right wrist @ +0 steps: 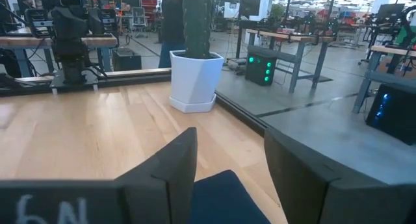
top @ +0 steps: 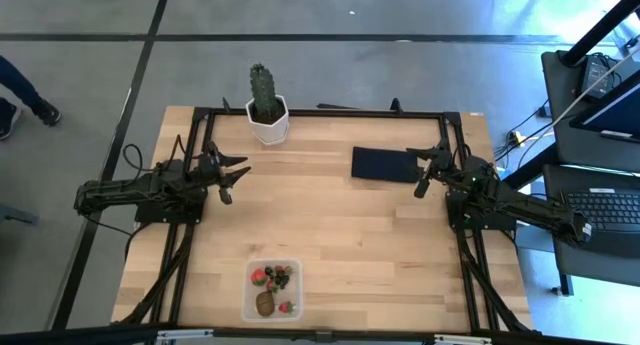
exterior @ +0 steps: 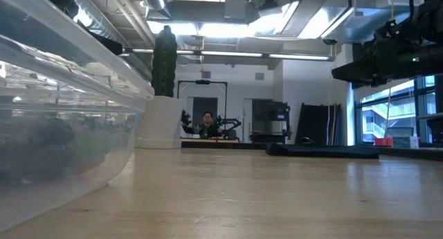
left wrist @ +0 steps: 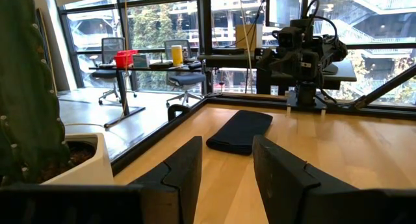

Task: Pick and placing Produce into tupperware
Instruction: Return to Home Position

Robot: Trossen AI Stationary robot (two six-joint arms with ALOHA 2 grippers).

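Well, your clear square tupperware (top: 247, 297) sits at the bottom middle of the frame, holding red strawberries (top: 259, 276), dark berries (top: 281, 279) and a brown kiwi (top: 265, 303). Your left end effector (top: 236, 177) and right end effector (top: 427, 171) both hang open.

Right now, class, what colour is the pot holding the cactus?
White. The pot shows best in the right wrist view.

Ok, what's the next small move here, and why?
Probably just ease both arms back to rest: the produce lies inside the tupperware, none shows loose on the table, and the left gripper and right gripper are open, holding nothing.
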